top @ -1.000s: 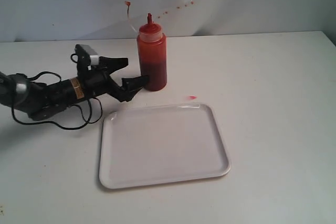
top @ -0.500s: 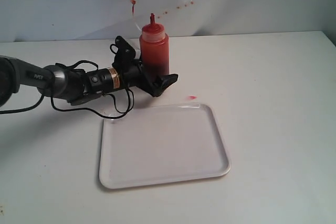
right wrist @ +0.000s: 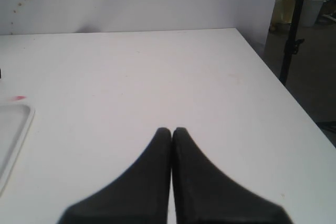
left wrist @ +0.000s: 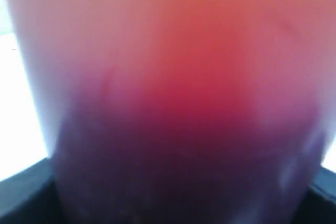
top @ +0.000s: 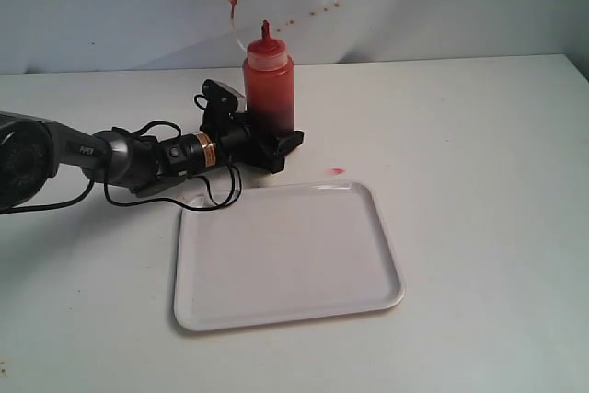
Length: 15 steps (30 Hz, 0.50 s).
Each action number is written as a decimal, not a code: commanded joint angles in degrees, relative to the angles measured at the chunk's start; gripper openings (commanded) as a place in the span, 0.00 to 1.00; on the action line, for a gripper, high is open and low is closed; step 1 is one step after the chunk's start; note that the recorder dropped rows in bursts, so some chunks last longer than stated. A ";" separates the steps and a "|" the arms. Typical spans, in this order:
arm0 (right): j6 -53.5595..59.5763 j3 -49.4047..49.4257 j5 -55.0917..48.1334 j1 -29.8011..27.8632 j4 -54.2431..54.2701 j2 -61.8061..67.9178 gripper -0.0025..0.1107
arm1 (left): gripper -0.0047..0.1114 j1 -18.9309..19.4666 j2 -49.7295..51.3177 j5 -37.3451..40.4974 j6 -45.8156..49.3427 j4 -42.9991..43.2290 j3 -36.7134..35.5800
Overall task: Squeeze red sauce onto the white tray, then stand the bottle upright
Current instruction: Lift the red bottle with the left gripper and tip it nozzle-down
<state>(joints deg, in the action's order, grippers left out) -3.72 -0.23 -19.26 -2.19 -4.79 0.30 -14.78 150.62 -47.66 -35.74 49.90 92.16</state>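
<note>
Closing in since a moment ago, the left gripper (top: 269, 135) clasps the dark lower body of the upright, translucent red bottle (top: 268, 89). Just beside it lies the smooth, round-cornered white tray (top: 285, 255), open tabletop (top: 479, 181) beyond; the right gripper (right wrist: 171, 129) rests pinched together.

Bright, even, diffuse light; soft shadows on table (top: 479, 135). Left wrist view: bottle (left wrist: 184, 103) fills frame, wholly out of focus.
</note>
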 commanded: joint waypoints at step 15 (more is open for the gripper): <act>0.29 0.23 0.38 0.28 0.11 -0.30 0.02 | 0.06 1.68 -0.06 -8.34 0.64 1.30 0.29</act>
<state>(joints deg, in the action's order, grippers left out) -3.72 -0.23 -19.26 -2.19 -4.79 0.30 -13.81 151.13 -50.98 -35.37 51.55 92.27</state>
